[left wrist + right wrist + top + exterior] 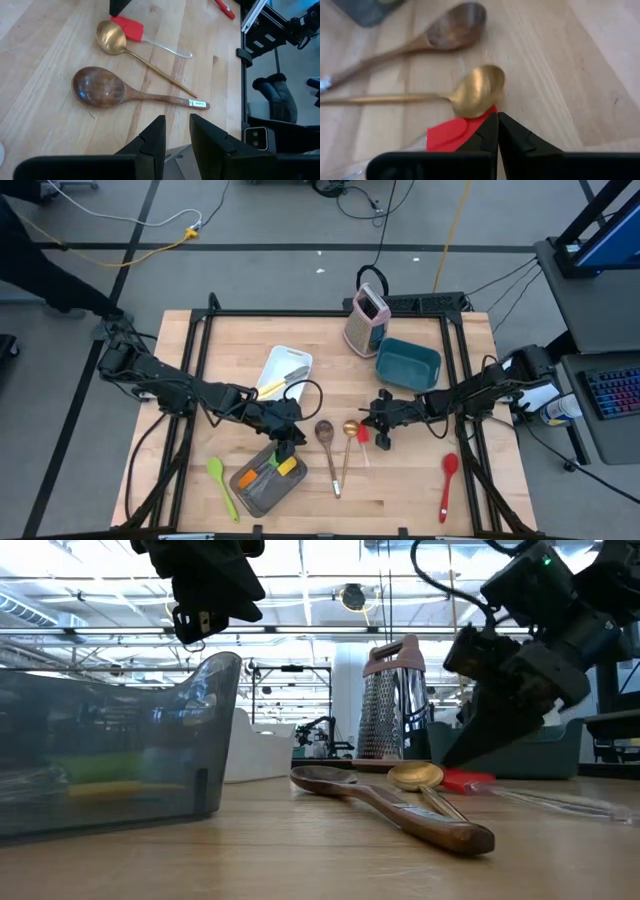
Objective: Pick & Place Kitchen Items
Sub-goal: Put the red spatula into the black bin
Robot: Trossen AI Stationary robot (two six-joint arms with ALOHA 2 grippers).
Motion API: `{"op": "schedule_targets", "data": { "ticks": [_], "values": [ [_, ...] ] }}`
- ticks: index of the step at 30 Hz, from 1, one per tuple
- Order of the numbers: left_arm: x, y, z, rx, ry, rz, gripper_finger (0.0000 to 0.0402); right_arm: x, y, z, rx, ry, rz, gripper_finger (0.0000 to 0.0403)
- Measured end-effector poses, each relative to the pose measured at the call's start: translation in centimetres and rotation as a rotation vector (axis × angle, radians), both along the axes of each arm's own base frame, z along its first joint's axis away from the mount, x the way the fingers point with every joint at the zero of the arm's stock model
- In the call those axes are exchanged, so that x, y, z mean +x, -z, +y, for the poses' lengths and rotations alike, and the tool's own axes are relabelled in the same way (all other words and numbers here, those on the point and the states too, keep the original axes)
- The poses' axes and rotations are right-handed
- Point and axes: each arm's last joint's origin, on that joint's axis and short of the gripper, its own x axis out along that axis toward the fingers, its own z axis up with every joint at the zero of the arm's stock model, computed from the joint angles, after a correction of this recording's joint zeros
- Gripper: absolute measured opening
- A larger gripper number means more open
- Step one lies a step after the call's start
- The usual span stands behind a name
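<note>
Grey pan [262, 490] held orange and yellow utensils; left gripper [285, 442] hovered above its rim, fingers slightly parted, empty. Right gripper [497, 131] sat low, 2 fingers pressed together, tips at red spatula [451, 135] beside gold spoon [479, 91]. Best approach: part fingers first, straddle spatula's blade, avoid nudging spoon.

A robotics lab: floor cables [160, 235], ceiling trusses [320, 600], keyboard [615, 392].

Grey floor [280, 220], trailing yellow cable [150, 248]

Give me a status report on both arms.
Left gripper open above grey pan. Right gripper shut, at red spatula beside gold spoon. Wooden spoon close by.
</note>
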Motion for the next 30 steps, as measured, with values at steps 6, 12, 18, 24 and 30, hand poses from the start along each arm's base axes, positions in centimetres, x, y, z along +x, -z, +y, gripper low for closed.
{"op": "schedule_targets", "data": {
  "ticks": [6, 12, 18, 24, 30],
  "values": [
    [0.0, 0.0, 0.0, -0.001, -0.015, -0.002, 0.009, -0.5, -1.6, 0.4, -0.013, -0.063, -0.039, 0.0],
    [0.5, -0.6, 0.2, 0.023, -0.092, -0.086, 0.009, -0.8, -2.4, 0.7, -0.023, -0.095, -0.072, 0.0],
    [0.5, -0.5, 0.2, 0.043, -0.108, -0.086, 0.009, -1.0, -2.1, 0.7, -0.032, -0.095, -0.042, 0.0],
    [0.5, -0.5, 0.2, 0.046, -0.106, -0.086, 0.009, -1.2, -1.4, 0.7, -0.033, -0.093, 0.022, 0.0042],
    [0.5, -0.5, 0.2, 0.049, -0.104, -0.082, 0.009, -1.1, -0.3, 0.8, 0.085, -0.042, 0.092, 0.0129]
  ]
}}
